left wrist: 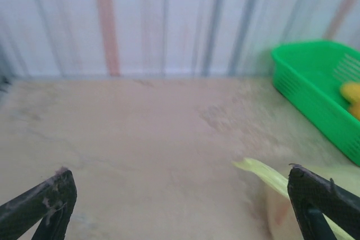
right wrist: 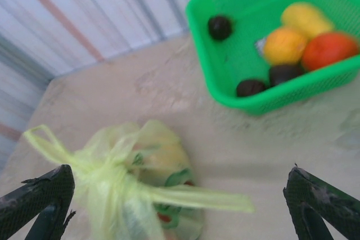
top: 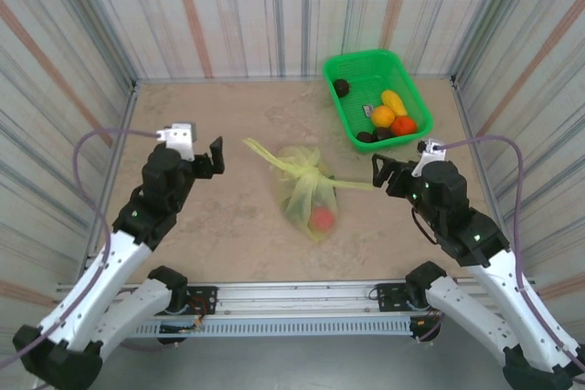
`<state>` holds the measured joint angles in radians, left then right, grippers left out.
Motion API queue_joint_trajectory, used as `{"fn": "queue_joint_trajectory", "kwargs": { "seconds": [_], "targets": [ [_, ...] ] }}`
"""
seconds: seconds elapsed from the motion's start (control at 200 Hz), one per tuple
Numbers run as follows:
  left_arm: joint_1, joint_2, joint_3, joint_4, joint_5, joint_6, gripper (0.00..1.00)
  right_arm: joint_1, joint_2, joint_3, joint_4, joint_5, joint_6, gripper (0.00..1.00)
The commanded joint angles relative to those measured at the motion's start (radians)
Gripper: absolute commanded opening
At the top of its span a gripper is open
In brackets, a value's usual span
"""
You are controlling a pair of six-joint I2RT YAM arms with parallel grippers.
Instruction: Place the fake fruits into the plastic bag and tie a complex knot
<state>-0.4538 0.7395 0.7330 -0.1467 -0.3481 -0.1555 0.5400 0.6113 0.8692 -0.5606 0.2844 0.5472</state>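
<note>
The plastic bag (top: 306,194) lies in the middle of the table, translucent yellow-green, with a red fruit (top: 322,217) showing through it. The knot (top: 309,171) bunches its top, one tail running up-left and the other right. My left gripper (top: 212,162) hovers open to the bag's left, a tail tip (left wrist: 264,173) just inside its right finger (left wrist: 320,203). My right gripper (top: 382,175) stands open to the bag's right, apart from it. In the right wrist view the bag (right wrist: 152,161) and the knot (right wrist: 107,167) lie between its wide fingers (right wrist: 39,200). More fake fruits (top: 394,116) sit in the basket.
A rigid green basket (top: 364,56) stands at the back right, also in the right wrist view (right wrist: 270,96), holding yellow, orange, red-orange and dark fruits. Striped walls close in the table on three sides. Bare tabletop (left wrist: 140,139) lies ahead of the left gripper.
</note>
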Motion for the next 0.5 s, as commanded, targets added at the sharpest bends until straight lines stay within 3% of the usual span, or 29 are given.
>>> {"fn": "queue_joint_trajectory", "kwargs": {
  "seconds": [0.0,0.09,0.165,0.255,0.356,0.496],
  "targets": [
    [0.001,-0.081,-0.118,0.205,-0.203,0.125,0.99,-0.011,-0.028,-0.030,0.089,0.196,-0.227,0.99],
    [0.032,-0.067,-0.250,0.486,-0.035,0.336,0.99,-0.030,-0.057,-0.166,0.341,0.245,-0.433,0.99],
    [0.067,0.017,-0.269,0.528,0.119,0.476,0.99,-0.092,-0.048,-0.285,0.544,0.228,-0.506,0.99],
    [0.134,0.172,-0.238,0.488,0.073,0.432,0.99,-0.230,0.040,-0.357,0.638,0.098,-0.480,0.99],
    [0.228,0.291,-0.271,0.505,0.077,0.370,0.99,-0.352,0.201,-0.381,0.657,0.067,-0.421,0.99],
    [0.354,0.428,-0.329,0.566,0.202,0.271,0.99,-0.491,0.371,-0.447,0.754,-0.027,-0.407,0.99]
  ]
}}
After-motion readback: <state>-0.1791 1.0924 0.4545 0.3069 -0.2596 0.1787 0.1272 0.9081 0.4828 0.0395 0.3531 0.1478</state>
